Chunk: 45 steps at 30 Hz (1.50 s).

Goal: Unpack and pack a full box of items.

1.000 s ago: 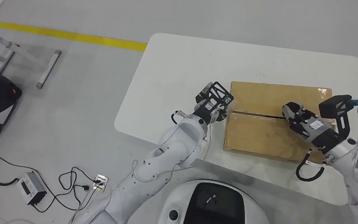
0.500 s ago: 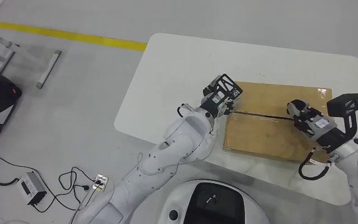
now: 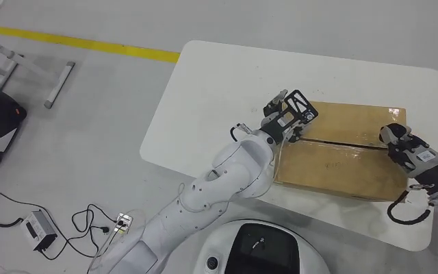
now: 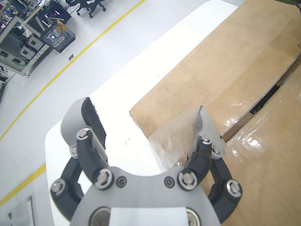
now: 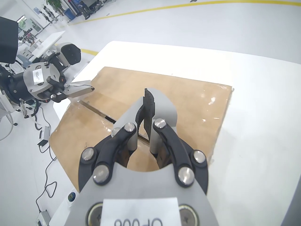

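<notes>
closed brown cardboard box (image 3: 342, 161) flat on white desk (image 3: 219, 89). left gripper (image 3: 293, 108) fingers spread, empty, at seam (image 3: 335, 142) end; right gripper (image 3: 395, 133) fingers clenched, empty, opposite end. flaps (image 3: 345, 122) likely stiff, light; tape (image 4: 247, 139) slick: grip raised flap edge at seam.

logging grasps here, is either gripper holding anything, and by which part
Nothing is held. The left gripper is open over the box; the right gripper is shut on nothing, also above it.

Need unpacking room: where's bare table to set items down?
Bare: the table left of the box, out to its rounded corners, and the strip beyond the box's far edge. Crowded: the box top, with the left pincer open at one seam end and the right pincer shut over the other.
</notes>
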### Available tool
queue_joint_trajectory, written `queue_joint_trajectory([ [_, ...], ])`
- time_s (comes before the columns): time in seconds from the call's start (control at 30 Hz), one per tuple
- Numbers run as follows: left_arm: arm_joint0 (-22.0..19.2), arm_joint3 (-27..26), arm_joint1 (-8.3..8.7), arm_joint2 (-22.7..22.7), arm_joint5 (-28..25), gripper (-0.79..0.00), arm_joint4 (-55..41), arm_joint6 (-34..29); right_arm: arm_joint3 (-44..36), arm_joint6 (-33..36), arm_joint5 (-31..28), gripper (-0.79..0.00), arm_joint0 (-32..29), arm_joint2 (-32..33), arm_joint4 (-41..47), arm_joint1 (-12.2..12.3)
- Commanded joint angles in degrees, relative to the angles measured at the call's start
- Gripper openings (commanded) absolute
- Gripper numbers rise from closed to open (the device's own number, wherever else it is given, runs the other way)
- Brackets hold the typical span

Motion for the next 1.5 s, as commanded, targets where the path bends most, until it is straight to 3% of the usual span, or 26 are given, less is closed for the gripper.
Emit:
queue_joint_trajectory([
  [0.0,-0.47,0.47,-0.31,0.67,-0.07,0.000,0.06,-0.18,0.00,-0.18,0.02,-0.785,-0.62,0.73,0.09,0.09],
  [0.8,-7.82,6.14,-5.00,9.08,-0.25,0.000,1.42,-3.89,0.10,-3.96,-1.95,-0.785,-7.16,9.21,2.56,0.99],
  [1.2,-12.86,10.00,-8.65,13.92,1.82,0.000,0.55,-4.34,-0.10,-5.40,-2.79,-0.785,-10.72,13.56,3.88,1.37],
  [1.47,-13.78,9.95,-10.38,14.74,1.80,0.000,0.09,-5.24,-0.86,-5.97,-3.48,-0.785,-12.61,15.38,4.74,1.53],
])
